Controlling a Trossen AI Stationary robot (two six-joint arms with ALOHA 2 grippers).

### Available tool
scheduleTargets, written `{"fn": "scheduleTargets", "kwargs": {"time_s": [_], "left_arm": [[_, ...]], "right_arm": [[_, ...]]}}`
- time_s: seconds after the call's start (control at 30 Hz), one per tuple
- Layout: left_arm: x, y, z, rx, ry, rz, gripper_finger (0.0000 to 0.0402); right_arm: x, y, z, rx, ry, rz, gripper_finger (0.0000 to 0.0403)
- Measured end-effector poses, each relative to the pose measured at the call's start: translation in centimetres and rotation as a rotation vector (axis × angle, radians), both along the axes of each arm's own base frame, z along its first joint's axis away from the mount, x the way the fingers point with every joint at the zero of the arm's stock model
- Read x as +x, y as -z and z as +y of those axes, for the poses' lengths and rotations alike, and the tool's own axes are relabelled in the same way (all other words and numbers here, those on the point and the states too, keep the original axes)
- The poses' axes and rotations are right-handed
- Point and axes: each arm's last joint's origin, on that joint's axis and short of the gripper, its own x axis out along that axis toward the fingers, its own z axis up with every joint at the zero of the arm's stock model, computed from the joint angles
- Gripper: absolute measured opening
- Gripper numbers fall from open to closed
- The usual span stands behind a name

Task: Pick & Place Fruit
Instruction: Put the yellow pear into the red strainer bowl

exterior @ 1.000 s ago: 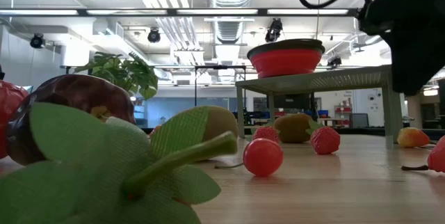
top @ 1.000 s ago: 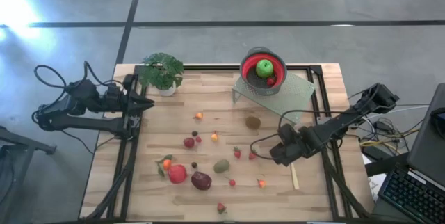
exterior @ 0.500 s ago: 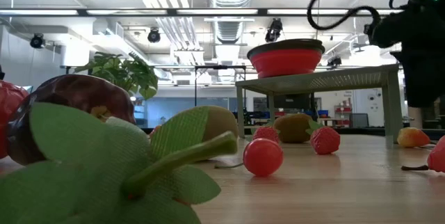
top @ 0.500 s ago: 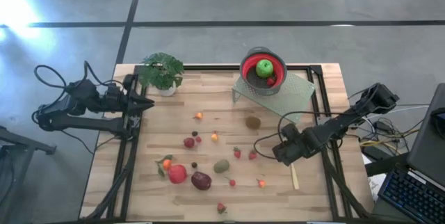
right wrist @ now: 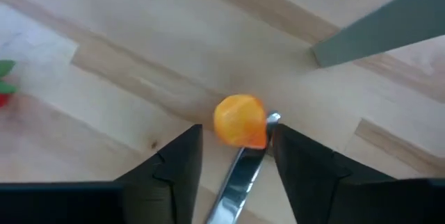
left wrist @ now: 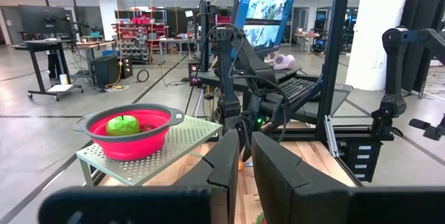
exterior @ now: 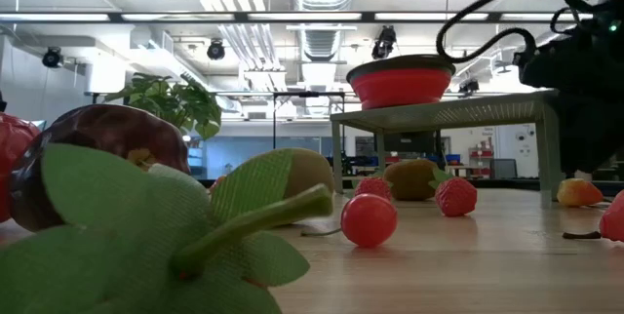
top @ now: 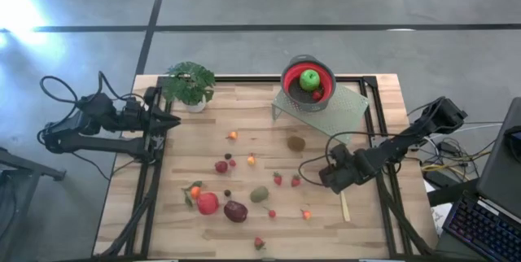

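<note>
My right gripper [right wrist: 235,133] hangs open and points steeply down over a small orange fruit [right wrist: 238,118]. The fruit lies on the table at the tip of a knife blade [right wrist: 242,172], with one finger on each side of it and apart from it. In the high view this gripper [top: 329,178] hides that fruit. A green apple [top: 309,79] lies in the red bowl [top: 295,85]. Loose on the wood lie a red apple [top: 207,203], a maroon plum [top: 235,211], two kiwis [top: 259,194] and strawberries [top: 278,179]. My left gripper [top: 172,121] waits shut at the table's left edge.
The bowl stands on a perforated grey stand [top: 342,106] at the far right. A potted plant [top: 189,85] sits at the far left corner. The knife's pale handle [top: 344,206] lies near my right gripper. A black frame rail [top: 376,132] runs along the table's right side.
My right gripper has sunk toward the table over the small orange fruit. In the low view it has come lower and drawn closer to that fruit.
</note>
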Motion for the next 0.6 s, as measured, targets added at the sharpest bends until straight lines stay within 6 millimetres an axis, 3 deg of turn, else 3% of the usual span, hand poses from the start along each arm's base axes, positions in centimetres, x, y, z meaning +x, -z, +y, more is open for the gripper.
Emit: {"fn": "scheduleTargets", "kwargs": {"time_s": [0.33,0.6], "left_arm": [[0.0,0.0,0.0,0.0,0.0,0.0,0.0046],[0.0,0.0,0.0,0.0,0.0,0.0,0.0046]], "right_arm": [[-0.4,2.1,-0.3,0.031,0.009,-0.056,0.0221],[-1.2,3.1,-0.7,0.027,0.047,-0.047,0.0196]]}}
